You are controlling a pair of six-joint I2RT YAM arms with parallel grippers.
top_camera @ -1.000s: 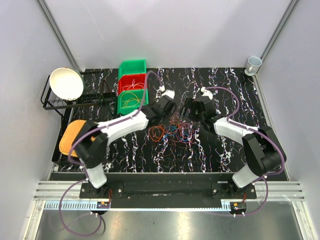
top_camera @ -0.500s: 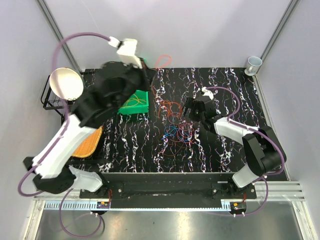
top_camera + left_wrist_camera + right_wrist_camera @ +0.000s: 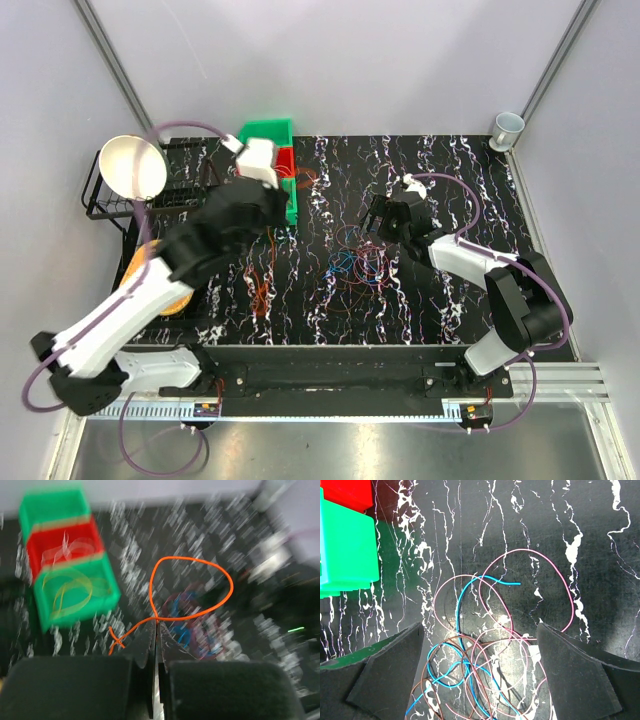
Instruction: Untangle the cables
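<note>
My left gripper (image 3: 156,626) is shut on an orange cable (image 3: 192,587), whose loop stands out beyond the fingertips. In the top view this gripper (image 3: 288,192) is held above the table by the bins, and the orange cable (image 3: 262,283) trails down to the table. The remaining tangle (image 3: 355,265) of red, blue and orange cables lies at mid-table. My right gripper (image 3: 385,215) hovers at its far edge. In the right wrist view it (image 3: 482,680) is open and empty, with pink, blue and brown loops (image 3: 485,655) lying on the table between its fingers.
A green bin (image 3: 265,133), a red bin (image 3: 286,160) and a green bin holding yellow cables (image 3: 75,595) stand at the back left. A wire rack with a white bowl (image 3: 132,166) is at far left. A cup (image 3: 508,126) stands at the back right corner.
My left arm pulled an orange cable out of the pile, swung high to the back left, then came down lower by the bins. The right arm has not moved.
</note>
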